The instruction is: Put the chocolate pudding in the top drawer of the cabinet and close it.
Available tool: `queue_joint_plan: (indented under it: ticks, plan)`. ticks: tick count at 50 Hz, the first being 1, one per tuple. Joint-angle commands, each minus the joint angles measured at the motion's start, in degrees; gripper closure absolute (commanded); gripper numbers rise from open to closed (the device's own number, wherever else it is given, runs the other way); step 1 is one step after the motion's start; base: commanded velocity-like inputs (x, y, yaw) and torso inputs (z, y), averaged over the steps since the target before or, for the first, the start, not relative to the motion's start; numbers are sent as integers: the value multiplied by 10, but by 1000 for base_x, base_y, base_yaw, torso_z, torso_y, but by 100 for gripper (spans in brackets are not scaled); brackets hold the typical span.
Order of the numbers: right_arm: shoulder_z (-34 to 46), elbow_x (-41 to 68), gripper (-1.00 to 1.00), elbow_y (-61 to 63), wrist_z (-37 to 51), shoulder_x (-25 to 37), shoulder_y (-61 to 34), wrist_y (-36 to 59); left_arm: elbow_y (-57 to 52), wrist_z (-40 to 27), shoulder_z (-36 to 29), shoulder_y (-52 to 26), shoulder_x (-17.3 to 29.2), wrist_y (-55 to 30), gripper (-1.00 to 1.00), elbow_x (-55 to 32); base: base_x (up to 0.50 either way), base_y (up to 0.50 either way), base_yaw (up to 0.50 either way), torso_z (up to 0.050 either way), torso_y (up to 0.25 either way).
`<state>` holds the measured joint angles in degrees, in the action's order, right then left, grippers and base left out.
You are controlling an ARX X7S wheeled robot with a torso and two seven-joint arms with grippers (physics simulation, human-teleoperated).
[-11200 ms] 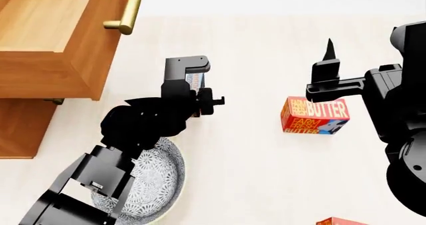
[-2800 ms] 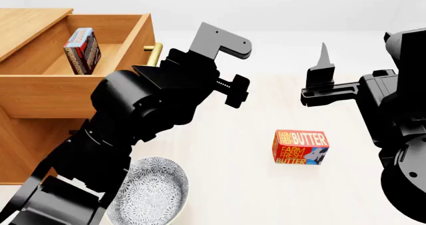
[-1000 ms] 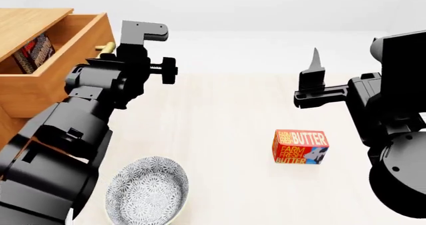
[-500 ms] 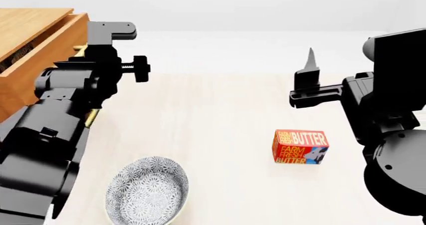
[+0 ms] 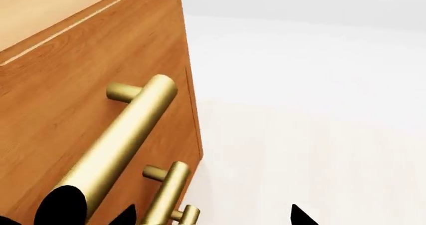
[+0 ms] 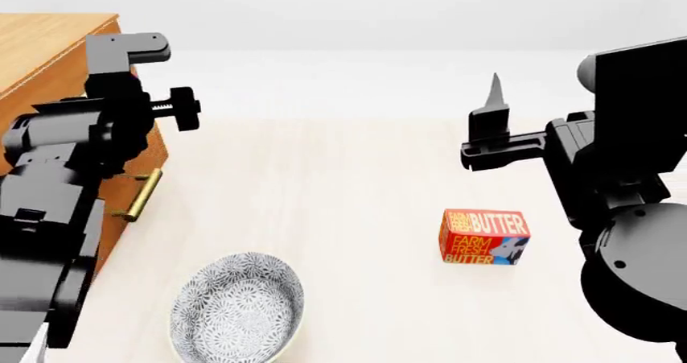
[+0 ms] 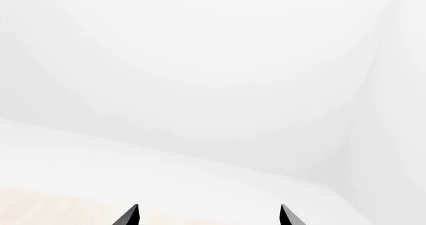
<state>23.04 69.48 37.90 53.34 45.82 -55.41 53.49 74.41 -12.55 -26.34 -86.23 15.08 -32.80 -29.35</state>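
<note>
The cabinet (image 6: 48, 37) stands at the far left. Its top drawer front (image 5: 60, 110) with the brass bar handle (image 5: 126, 135) lies flush with the cabinet, and no opening shows. The chocolate pudding is hidden. My left gripper (image 6: 127, 53) is right at the cabinet front. In the left wrist view it (image 5: 211, 217) is open and empty, with the lower drawer's handle (image 5: 166, 190) close to one fingertip. My right gripper (image 6: 494, 97) hangs in the air at the right, open and empty; it also shows in the right wrist view (image 7: 208, 216).
A red-orange "Farm Fresh Butter" box (image 6: 485, 237) stands on the pale floor right of centre. A patterned grey bowl (image 6: 238, 307) sits at the lower left, near the cabinet. The lower drawer's handle (image 6: 141, 195) sticks out below my left arm.
The top drawer has slid into the cabinet with my left gripper moving left against it. The pudding inside has gone out of sight. My right arm has drifted slightly left.
</note>
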Motion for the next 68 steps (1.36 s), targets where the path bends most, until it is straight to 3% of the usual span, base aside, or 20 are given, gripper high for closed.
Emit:
queue_joint_plan:
  ticks: [1,18,34,52,68]
  plan:
    - [3,2,-100,-1,2,-3,-6,3,5,-6,52,-1,25,-5,-100,57,0,0,0,0,0]
    - [8,0,-100,-4,3,-7,-9,3,5,0,119,2,33,-7,-100,120,3,2,2,0,0]
    - [11,-4,-100,-5,0,-7,-5,-2,-2,32,133,10,8,-2,-100,153,6,5,4,0,0]
    - [9,-6,-100,-4,-1,-4,1,-9,-281,33,122,109,4,-147,-100,125,0,0,0,0,0]
    - [11,-9,-100,-5,-3,-3,4,-13,-342,42,108,141,-5,-172,-100,115,0,0,0,0,0]
